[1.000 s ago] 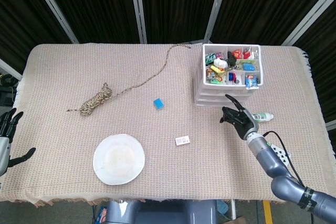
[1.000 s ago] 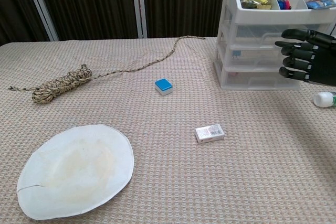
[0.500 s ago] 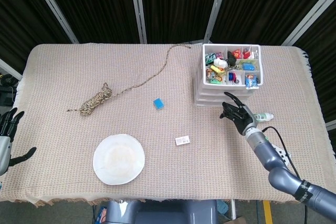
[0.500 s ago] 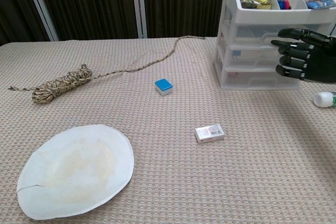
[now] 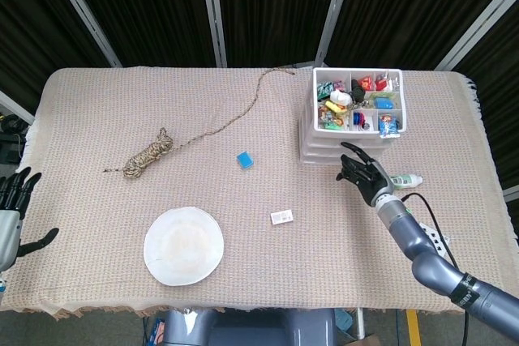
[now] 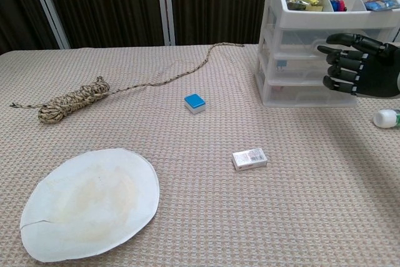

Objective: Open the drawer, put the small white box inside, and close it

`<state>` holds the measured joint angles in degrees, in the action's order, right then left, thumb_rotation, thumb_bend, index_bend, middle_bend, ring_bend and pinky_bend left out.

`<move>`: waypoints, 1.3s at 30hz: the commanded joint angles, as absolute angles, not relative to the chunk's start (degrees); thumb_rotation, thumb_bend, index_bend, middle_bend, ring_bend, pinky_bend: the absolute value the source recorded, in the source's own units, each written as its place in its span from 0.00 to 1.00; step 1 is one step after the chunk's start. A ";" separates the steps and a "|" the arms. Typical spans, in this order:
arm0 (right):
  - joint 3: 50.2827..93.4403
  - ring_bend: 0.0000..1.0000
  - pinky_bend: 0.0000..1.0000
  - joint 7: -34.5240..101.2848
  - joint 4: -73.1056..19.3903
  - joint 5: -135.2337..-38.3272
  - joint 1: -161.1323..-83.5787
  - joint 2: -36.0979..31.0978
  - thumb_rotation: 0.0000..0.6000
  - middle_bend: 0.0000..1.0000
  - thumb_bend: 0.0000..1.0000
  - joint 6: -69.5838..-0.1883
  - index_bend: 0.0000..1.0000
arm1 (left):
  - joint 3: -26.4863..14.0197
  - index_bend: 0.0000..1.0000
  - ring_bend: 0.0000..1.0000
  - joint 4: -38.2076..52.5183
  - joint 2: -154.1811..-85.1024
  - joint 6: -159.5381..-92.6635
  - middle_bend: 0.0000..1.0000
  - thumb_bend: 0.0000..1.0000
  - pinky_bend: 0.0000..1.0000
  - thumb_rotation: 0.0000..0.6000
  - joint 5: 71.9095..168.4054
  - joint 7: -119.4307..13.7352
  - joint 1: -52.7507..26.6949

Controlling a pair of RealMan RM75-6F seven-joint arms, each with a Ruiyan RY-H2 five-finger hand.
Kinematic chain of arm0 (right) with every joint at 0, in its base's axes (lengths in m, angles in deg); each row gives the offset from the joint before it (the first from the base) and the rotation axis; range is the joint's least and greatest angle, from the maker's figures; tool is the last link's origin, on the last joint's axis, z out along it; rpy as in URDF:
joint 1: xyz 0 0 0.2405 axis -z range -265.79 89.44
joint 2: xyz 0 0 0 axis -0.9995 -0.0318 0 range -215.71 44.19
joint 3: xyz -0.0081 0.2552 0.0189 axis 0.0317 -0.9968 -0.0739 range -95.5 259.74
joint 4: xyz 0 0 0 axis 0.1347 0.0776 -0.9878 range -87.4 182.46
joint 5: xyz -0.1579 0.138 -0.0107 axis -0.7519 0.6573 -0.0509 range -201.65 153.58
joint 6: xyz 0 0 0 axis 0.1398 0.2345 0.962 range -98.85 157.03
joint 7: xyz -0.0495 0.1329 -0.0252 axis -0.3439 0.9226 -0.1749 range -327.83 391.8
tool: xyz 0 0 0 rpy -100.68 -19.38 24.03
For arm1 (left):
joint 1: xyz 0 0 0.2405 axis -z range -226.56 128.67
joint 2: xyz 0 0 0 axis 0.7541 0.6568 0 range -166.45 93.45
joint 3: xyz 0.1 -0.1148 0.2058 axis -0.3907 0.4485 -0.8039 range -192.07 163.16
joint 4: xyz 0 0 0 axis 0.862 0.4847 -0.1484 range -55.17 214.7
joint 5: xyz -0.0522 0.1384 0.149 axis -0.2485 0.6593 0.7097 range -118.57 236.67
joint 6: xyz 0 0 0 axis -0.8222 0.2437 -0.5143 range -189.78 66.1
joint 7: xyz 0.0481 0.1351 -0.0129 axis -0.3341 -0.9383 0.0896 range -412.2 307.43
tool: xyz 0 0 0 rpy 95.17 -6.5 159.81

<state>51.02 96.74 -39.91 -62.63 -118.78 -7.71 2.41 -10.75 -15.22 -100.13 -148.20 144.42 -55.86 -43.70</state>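
Note:
A white drawer unit (image 5: 324,145) (image 6: 294,60) stands at the back right, its drawers all closed and its top tray full of small items. The small white box (image 5: 281,217) (image 6: 250,158) lies flat on the cloth near the table's middle. My right hand (image 5: 362,174) (image 6: 359,70) hovers just in front of the drawer fronts, fingers apart and slightly curled, holding nothing. My left hand (image 5: 10,212) is at the far left table edge, open and empty, seen only in the head view.
A blue-topped block (image 5: 245,160) (image 6: 195,102) sits mid-table. A coiled rope (image 5: 150,154) (image 6: 69,103) trails toward the back. A white plate (image 5: 184,245) (image 6: 87,201) lies front left. A small white bottle (image 5: 405,180) (image 6: 387,117) lies right of the drawers.
My right hand has edged left and closer to the drawer fronts. The left hand stayed still at the table edge. The box has not moved.

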 commanded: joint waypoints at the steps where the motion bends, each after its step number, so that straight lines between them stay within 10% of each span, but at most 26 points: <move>1: 50.96 0.70 0.59 95.73 -39.35 -61.82 -119.10 -7.35 1.00 0.72 0.27 2.59 0.29 | -10.76 0.06 0.00 -15.24 -100.12 -148.23 0.00 0.21 0.00 1.00 144.43 -55.82 -43.71; 39: 48.44 0.70 0.59 87.83 -43.92 -59.77 -116.46 -6.71 1.00 0.72 0.30 3.22 0.35 | -11.23 0.06 0.00 -15.16 -100.40 -147.19 0.00 0.21 0.00 1.00 144.35 -56.02 -43.28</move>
<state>48.56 87.73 -43.52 -59.48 -116.81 -6.67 3.06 -11.23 -15.16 -100.40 -147.20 144.35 -56.02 -43.28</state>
